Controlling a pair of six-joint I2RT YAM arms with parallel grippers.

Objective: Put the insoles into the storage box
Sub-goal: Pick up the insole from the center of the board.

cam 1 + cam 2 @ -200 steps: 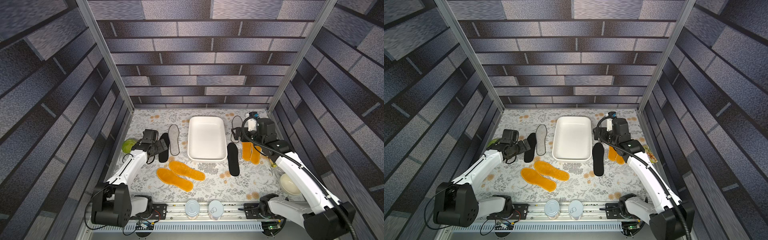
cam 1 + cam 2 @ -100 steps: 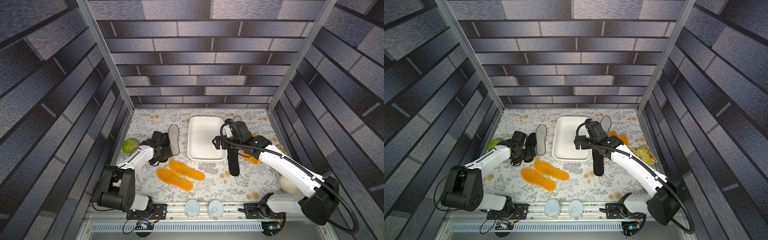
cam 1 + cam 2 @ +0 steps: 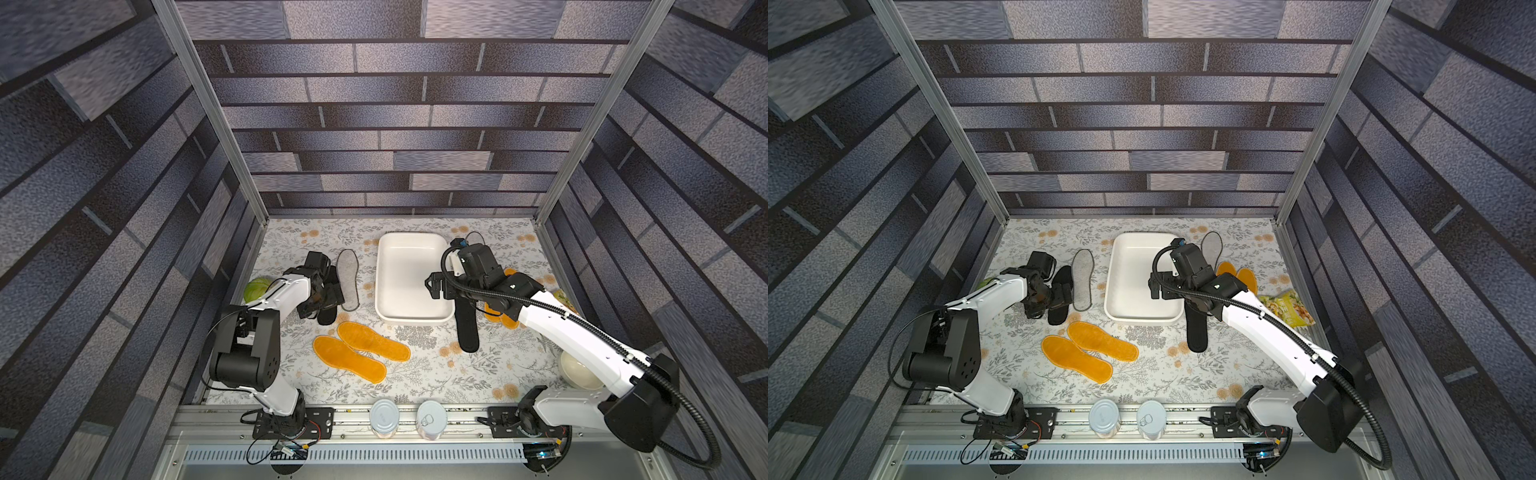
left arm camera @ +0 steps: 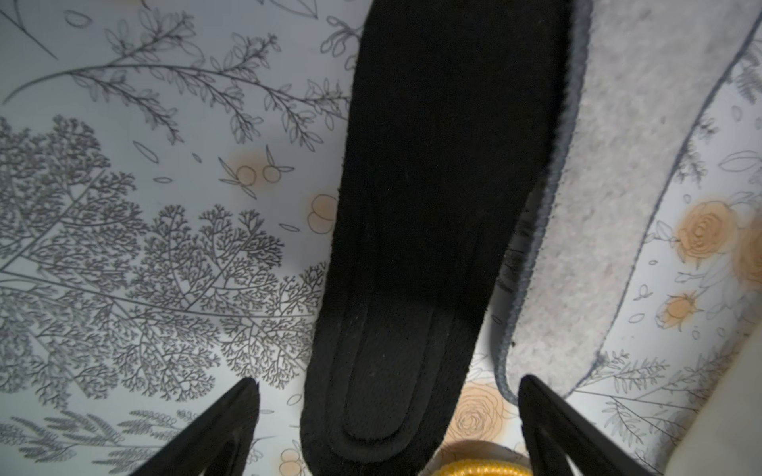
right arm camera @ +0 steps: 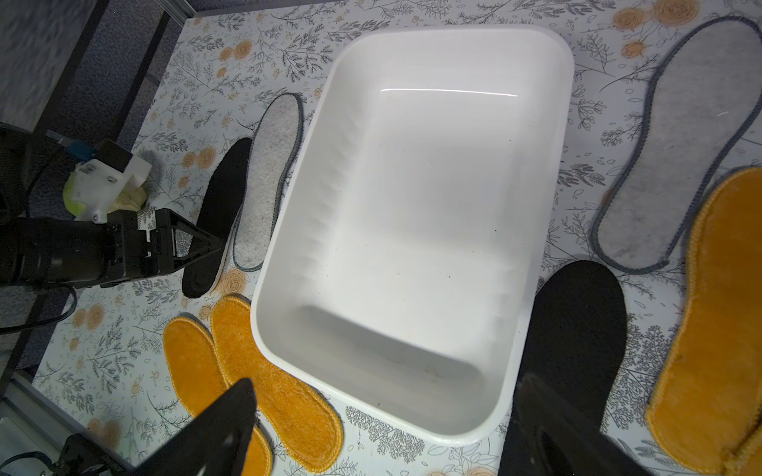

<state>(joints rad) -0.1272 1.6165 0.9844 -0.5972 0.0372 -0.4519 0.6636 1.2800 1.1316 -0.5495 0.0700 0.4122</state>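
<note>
In both top views your storage box (image 3: pixel 401 266) sits mid-table toward the back wall and holds nothing. The right gripper (image 3: pixel 435 287) hangs over its 4 o'clock corner, jaws spread wide with nothing between them.

At 9 o'clock of the box a grey felt insole (image 3: pixel 348 278) lies just beside the rim. A black insole (image 3: pixel 326 320) touches its far side, and the left gripper (image 3: pixel 324 300) sits low over that black one. An orange pair (image 3: pixel 365 341) overlaps at 7 o'clock, near the front wall of the box. A second black insole (image 3: pixel 467 332) lies at 5 o'clock, partly under the right arm, and a second orange pair (image 3: pixel 505 321) shows at 3 o'clock behind that arm. In a top view a second grey insole (image 3: pixel 1212 245) lies at 2 o'clock.

You have open cloth from the first orange pair to the front rail, where two cans (image 3: pixel 384 415) stand. A green ball (image 3: pixel 253 289) sits by the left wall. A cream bowl (image 3: pixel 575 370) and a snack bag (image 3: pixel 1287 308) sit by the right wall.

In the left wrist view your jaws stand fully apart, straddling the end of the black insole without gripping it. The grey felt insole lies against it, close to one finger.

In the right wrist view the floor of the box is bare. The fingertips (image 5: pixel 231 412) are wide apart over its near wall, and the second black insole lies just beside the right wall.
</note>
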